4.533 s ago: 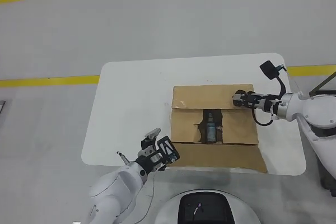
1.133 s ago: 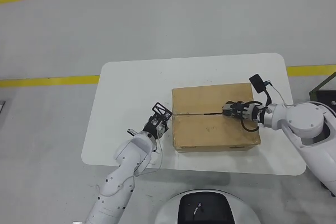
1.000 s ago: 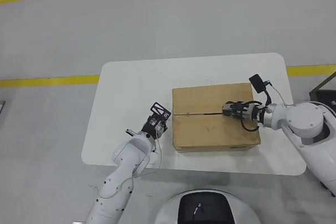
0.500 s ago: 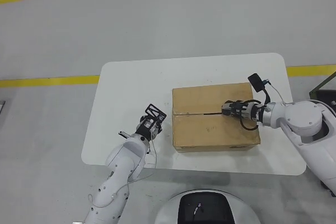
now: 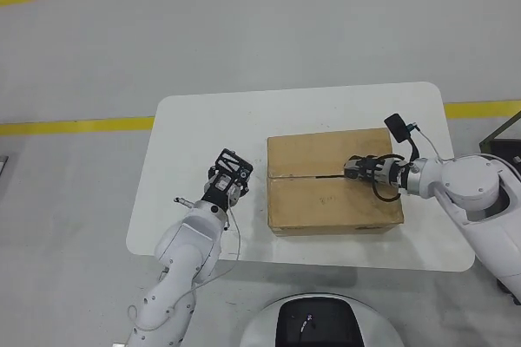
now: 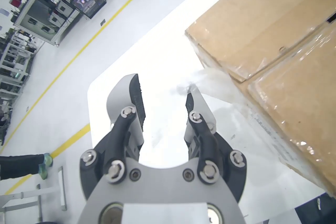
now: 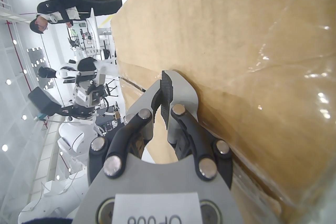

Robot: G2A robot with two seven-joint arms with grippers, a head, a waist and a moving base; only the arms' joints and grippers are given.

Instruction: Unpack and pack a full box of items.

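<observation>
Starting big: pale grey floor [image 5: 69,52] with a yellow line [image 5: 69,126] running across it behind the table. On that, a white table [image 5: 191,139] with rounded corners.

Sitting on the right half of the tabletop, a brown cardboard box [image 5: 330,204]. Flat on its base and shut up top, both flaps down and meeting at a seam [image 5: 304,176] running left to right across the lid. Closer to the near edge of the table than the far one.

Then the left gripper [image 5: 229,170], hanging over bare tabletop just beside the box's left side. In the left wrist view, same left gripper [image 6: 162,88] spread wide, ribbed black pads [image 6: 136,93] well apart, nothing between them but white table.

Over on the other side, the right gripper [image 5: 351,168], down on top of the box, right on the seam and toward its right end. In the right wrist view, that right gripper [image 7: 163,86] pinched narrow, fingers pretty much together and lying low along the cardboard. Can't tell whether anything thin is caught in there.

Smallest bits: clear shiny tape [image 6: 286,57] over the seam and round the box's left edge, wrinkled and catching the light. Also a loose cloudy strip of tape [image 6: 218,83] sticking out from the side of the box at the seam, ending right by the tip of one left-gripper finger. Can't say for sure whether touching.
</observation>
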